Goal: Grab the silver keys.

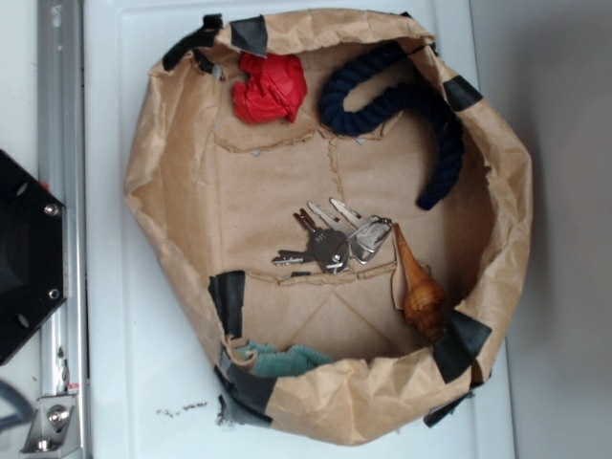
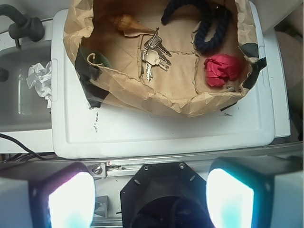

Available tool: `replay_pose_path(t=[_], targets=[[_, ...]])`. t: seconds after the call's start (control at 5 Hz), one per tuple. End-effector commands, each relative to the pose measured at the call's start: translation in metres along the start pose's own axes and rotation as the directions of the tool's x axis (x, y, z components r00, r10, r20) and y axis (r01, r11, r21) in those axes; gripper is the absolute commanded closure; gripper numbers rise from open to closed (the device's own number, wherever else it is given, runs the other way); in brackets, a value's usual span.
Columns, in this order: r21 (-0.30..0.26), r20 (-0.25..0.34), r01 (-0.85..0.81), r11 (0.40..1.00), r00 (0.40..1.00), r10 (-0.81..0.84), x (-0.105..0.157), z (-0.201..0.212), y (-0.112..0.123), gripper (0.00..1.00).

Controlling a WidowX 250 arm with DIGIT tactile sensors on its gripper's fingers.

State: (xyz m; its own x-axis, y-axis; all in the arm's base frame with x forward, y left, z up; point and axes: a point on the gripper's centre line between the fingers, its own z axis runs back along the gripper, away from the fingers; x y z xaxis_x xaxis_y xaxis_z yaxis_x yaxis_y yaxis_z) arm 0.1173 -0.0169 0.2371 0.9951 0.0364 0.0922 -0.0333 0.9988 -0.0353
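Note:
The silver keys (image 1: 330, 241) lie fanned out on a ring on the floor of a brown paper-lined bin (image 1: 172, 172), just left of a brown seashell (image 1: 419, 287). In the wrist view the keys (image 2: 154, 51) sit far ahead in the bin (image 2: 142, 95), beside the seashell (image 2: 127, 23). My gripper (image 2: 151, 187) hangs back over the robot's black base (image 2: 161, 199), well short of the bin. Its two fingers stand wide apart with nothing between them. The exterior view does not show the gripper.
A red crumpled wad (image 1: 271, 88) and a navy rope (image 1: 402, 105) lie at the bin's far side, a teal cloth (image 1: 282, 359) at its near wall. The bin stands on a white platform (image 1: 134, 335). A crumpled white paper (image 2: 42, 80) lies in a grey tray at left.

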Motion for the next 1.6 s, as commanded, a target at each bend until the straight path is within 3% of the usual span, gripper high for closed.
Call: replay_pose_path(t=[0.0, 0.2, 0.4, 0.6, 0.8, 1.0, 1.4], targets=[[0.000, 0.000, 0.000, 1.000, 1.000, 0.000, 0.000, 0.000, 0.000, 0.00], [0.068, 0.083, -0.001, 0.998, 0.997, -0.005, 0.047, -0.035, -0.004, 0.00], [0.037, 0.137, 0.071, 0.997, 0.988, -0.076, 0.096, -0.053, -0.001, 0.00], [0.023, 0.191, 0.106, 0.994, 0.976, -0.108, 0.124, -0.067, 0.001, 0.00], [-0.015, 0.183, 0.043, 0.999, 0.982, -0.039, 0.140, -0.086, 0.015, 0.00], [-0.072, 0.146, 0.013, 0.997, 0.989, -0.002, 0.149, -0.110, 0.014, 0.00], [-0.102, 0.017, -0.057, 0.993, 0.998, 0.059, 0.155, -0.169, 0.020, 0.00]])
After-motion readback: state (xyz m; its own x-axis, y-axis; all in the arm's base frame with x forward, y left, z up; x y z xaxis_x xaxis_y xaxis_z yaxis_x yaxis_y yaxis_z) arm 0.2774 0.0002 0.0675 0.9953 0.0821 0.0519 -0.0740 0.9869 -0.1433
